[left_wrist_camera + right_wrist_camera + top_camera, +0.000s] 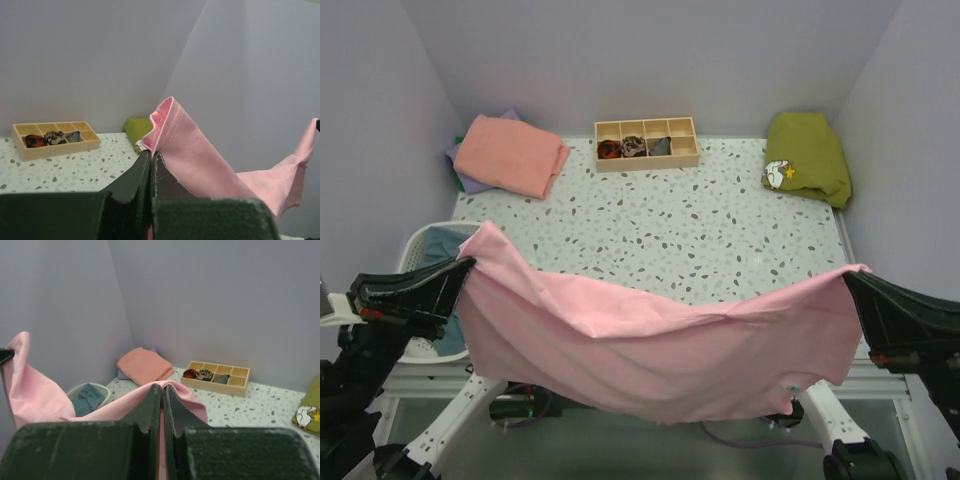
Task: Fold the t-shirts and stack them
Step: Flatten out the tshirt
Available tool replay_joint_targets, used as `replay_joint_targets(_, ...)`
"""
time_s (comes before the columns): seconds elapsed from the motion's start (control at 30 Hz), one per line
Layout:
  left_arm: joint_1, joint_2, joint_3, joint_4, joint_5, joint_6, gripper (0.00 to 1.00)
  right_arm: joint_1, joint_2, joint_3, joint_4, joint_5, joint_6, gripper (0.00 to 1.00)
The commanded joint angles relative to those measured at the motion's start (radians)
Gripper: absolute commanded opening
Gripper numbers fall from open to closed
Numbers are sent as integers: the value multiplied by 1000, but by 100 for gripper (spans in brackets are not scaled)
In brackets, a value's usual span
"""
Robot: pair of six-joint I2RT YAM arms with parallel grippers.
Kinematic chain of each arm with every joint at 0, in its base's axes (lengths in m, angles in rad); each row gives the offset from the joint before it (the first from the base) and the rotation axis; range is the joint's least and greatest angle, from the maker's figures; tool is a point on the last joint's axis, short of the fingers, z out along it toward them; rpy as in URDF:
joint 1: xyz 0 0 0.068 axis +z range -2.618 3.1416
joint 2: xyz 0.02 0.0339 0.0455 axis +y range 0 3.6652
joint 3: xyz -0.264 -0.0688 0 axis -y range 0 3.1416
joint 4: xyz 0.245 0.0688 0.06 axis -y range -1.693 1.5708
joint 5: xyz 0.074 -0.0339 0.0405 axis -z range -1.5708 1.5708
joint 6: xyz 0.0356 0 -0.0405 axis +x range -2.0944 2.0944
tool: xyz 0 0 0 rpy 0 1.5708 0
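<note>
Holding light pink t-shirt [650, 350] spread in the air above near edge of worktop [670, 225], middle sagging. Left fingers [442, 279] clamped shut on one top corner, right fingers [882, 300] on the other. Folded salmon t-shirt [510, 153] atop lavender t-shirt [470, 183], far left corner. Teal t-shirt [440, 246] in white basket [410, 243], left. Wooden tray [647, 158] far centre; green cloth [810, 150] far right.

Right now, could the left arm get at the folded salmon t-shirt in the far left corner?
Probably not yet. The left arm has its jaws shut on a corner of the pink t-shirt, stretched across to the right arm; it would have to let go first.
</note>
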Motion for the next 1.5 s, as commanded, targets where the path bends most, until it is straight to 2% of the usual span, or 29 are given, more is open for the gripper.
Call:
replay_joint_targets(0.0,9,20,-142,24,-69,-14,0,-2,31,-249,173,108,-29,0)
replay_joint_targets(0.03,9,20,-218,38,-107,-12,0,-2,37,-368,241,150,-33,0)
replay_joint_targets(0.2,7,63,-497,193,-262,-23,0,-2,164,-677,435,189,-9,0)
replay_joint_targets(0.3,7,115,-634,294,-322,-37,0,-2,223,-813,565,206,13,0)
replay_joint_targets(0.43,7,204,-740,455,-463,-40,0,-2,354,-898,740,243,23,0)
replay_joint_targets(0.53,7,309,-751,556,-534,-5,0,-2,497,-879,802,218,20,0)
replay_joint_targets(0.67,7,511,-684,624,-583,28,0,-2,652,-820,862,211,16,0)
replay_joint_targets(0.8,7,690,-629,691,-568,42,0,-2,805,-716,839,195,-3,0)
replay_joint_targets(0.93,7,855,-645,756,-560,14,0,-2,939,-681,831,172,-6,0)
replay_joint_targets(1.23,11,1087,-621,854,-700,-10,0,0,1172,-621,897,145,10,0)
replay_joint_targets(1.33,20,1148,-587,874,-763,-7,0,0,1249,-558,888,134,16,0)
replay_joint_targets(1.47,67,1208,-512,909,-743,20,0,-2,1349,-425,870,146,17,0)
